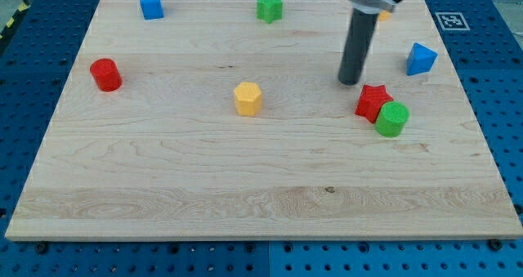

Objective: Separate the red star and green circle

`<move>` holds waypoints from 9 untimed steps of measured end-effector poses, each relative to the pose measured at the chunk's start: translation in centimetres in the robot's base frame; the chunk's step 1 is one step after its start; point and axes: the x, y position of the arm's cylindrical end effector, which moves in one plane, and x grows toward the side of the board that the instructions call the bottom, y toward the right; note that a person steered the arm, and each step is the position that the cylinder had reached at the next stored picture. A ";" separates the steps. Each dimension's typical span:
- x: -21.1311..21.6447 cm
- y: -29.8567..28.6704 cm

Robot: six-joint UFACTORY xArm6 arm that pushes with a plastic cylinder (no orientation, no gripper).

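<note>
The red star (372,101) lies on the wooden board at the view's right, touching the green circle (392,118), which sits just to its lower right. My tip (350,82) rests on the board just up and to the left of the red star, a small gap apart from it. The rod rises from there to the view's top.
A yellow hexagon (248,98) sits mid-board. A red cylinder (105,74) is at the left. A blue cube (150,4) and a green star (269,6) lie along the top edge. A blue triangle (421,59) is at the right. An orange block (383,15) peeks from behind the rod.
</note>
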 end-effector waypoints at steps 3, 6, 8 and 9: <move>7.4 6.7; 8.7 -5.3; 5.6 -4.1; 3.1 -4.1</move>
